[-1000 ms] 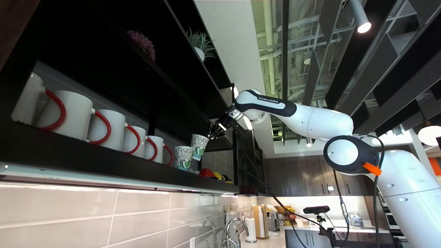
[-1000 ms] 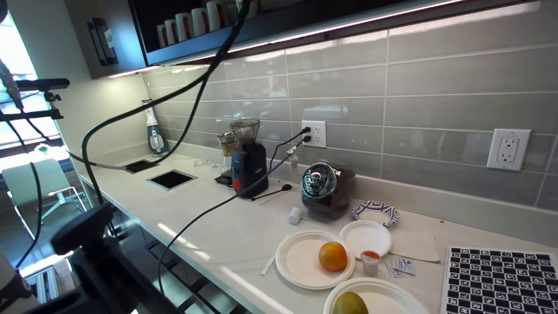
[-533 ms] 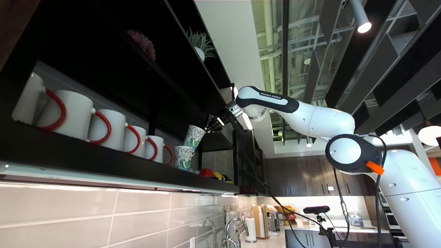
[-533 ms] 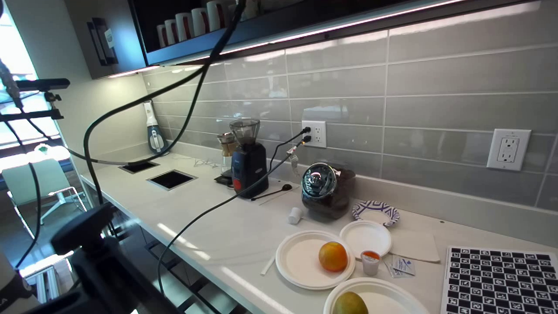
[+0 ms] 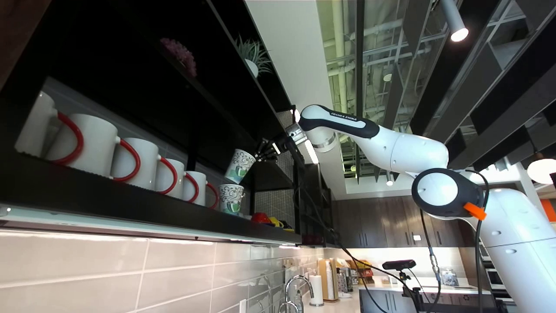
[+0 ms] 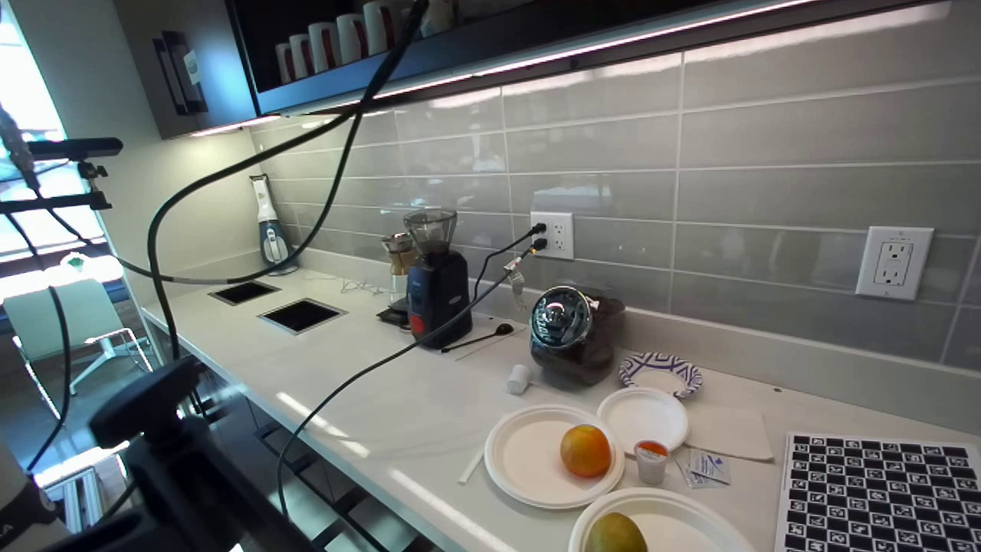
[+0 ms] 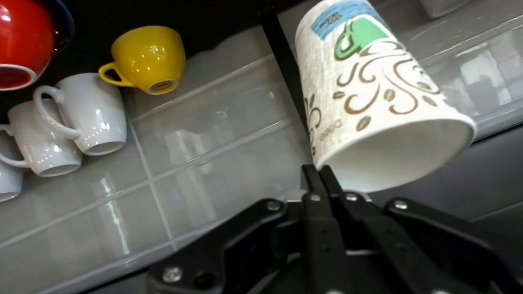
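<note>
A grey tiled wall point(image 6: 766, 199) is filling the far side, and a long white counter point(image 6: 414, 437) is running along its foot. Higher up, a black shelf point(image 5: 130, 202) is jutting out, and the white robot arm point(image 5: 404, 150) is leaning toward it. On that shelf a row of red-handled white mugs point(image 5: 100, 145) is standing side by side. Down on the counter, a dark coffee grinder point(image 6: 441, 299) is standing near the wall, and a pale round plate point(image 6: 521, 460) is lying well apart from it.

The black gripper point(image 7: 318, 171) is pinching: its jaws are pressing close together on the rim of a patterned paper cup point(image 7: 367, 81). In an exterior view I'm seeing that cup hanging tilted, mouth toward the gripper, just above a second paper cup point(image 5: 230, 200); whether the two are touching, I can't tell. The lower cup is standing upright on the shelf, just past the end of the mugs. In the wrist view a yellow cup point(image 7: 151, 57) is showing its base, well apart from the held one. An orange point(image 6: 585, 451) is sitting on the plate.
</note>
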Tool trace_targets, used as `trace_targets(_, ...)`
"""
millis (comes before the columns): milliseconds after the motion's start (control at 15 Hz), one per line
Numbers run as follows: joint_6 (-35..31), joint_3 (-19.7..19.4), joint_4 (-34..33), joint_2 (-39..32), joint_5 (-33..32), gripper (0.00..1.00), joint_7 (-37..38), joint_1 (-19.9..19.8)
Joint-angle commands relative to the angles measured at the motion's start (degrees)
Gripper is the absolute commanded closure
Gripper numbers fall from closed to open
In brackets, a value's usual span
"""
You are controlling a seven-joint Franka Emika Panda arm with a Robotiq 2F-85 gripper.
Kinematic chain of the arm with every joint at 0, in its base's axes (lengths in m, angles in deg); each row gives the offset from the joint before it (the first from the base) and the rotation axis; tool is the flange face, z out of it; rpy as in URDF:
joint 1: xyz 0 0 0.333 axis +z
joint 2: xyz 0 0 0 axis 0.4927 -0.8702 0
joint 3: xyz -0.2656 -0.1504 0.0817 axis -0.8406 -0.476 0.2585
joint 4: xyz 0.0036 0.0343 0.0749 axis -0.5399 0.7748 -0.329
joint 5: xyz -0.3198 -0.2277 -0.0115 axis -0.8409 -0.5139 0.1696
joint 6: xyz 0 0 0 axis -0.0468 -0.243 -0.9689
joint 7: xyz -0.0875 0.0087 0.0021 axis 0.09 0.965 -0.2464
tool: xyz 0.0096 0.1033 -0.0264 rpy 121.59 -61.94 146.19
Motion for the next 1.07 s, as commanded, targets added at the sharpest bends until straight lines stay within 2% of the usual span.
trace_targets(0,1.6,0.7,2.4,1.8,2.5,0.99,-3.2,-0.2)
trace_targets(1000,12.5,1.3,1.7,0.8,0.6,0.99,-6.3,0.3)
